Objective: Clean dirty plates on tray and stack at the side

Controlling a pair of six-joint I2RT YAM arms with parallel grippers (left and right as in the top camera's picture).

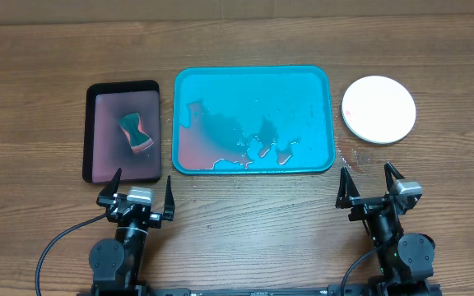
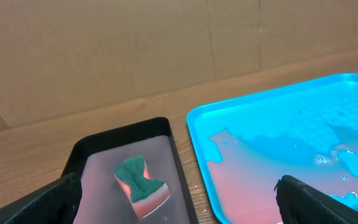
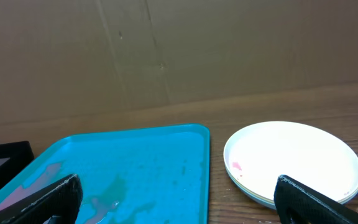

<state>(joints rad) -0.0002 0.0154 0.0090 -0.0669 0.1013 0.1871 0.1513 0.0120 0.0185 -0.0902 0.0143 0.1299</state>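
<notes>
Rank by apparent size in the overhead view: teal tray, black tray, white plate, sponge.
1. rectangular teal-blue plastic tray
2. black rectangular tray with pinkish inside
3. round white plastic plate
4. green-and-pink sponge

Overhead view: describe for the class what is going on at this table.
Nothing is being handled. The left tool and right tool hang open and empty at the near edge. The teal tray holds only pinkish water. The plates are stacked to its right, white on top. The sponge lies in the black tray.
</notes>
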